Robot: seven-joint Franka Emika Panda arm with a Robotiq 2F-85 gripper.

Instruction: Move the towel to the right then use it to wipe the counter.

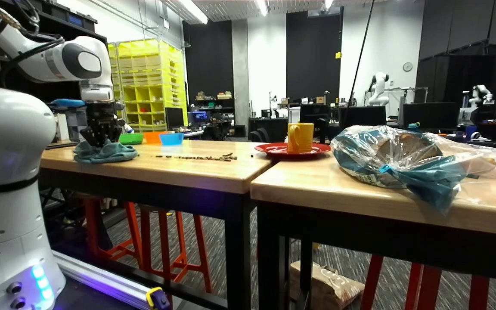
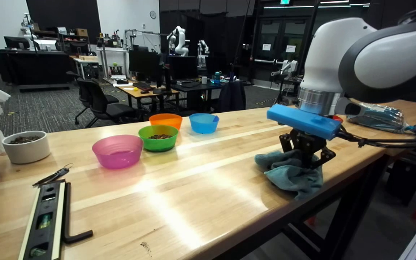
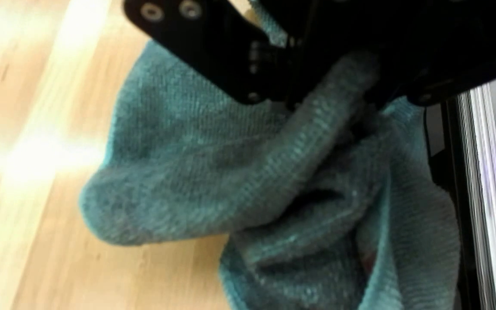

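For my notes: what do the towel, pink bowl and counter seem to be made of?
Towel: soft, matte cloth, perhaps cotton or microfibre; a ribbed texture shows in the wrist view.
Pink bowl: likely smooth plastic, translucent, with light glowing through its wall.
Counter: looks like wood, from its grained strips; the glossy glare suggests varnish.

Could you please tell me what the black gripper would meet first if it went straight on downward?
The black gripper would first press into the crumpled teal cloth towel that it grips; then, most likely, the pale wooden countertop beneath, though the folds hide how close that is.
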